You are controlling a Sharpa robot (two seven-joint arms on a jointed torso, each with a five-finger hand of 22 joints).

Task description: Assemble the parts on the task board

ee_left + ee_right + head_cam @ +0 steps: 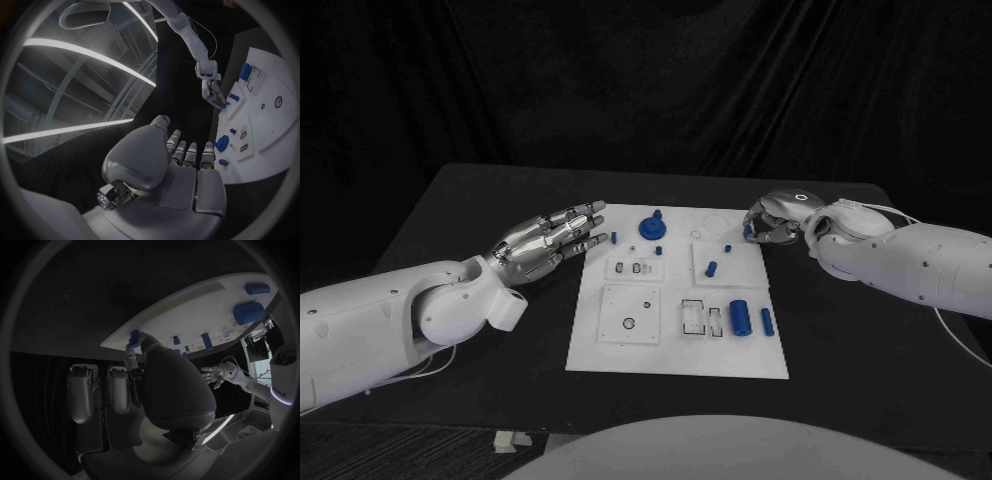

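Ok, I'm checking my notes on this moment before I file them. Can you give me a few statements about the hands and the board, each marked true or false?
1. The left hand holds a blue part. False: it holds nothing, its fingers apart beside the left edge of the task board.
2. The right hand is at the board's far right corner, fingertips at a small blue part. True.
3. The board lies on a white table. False: the table is black.
4. Two blue cylinders lie side by side on the board's right part. True.
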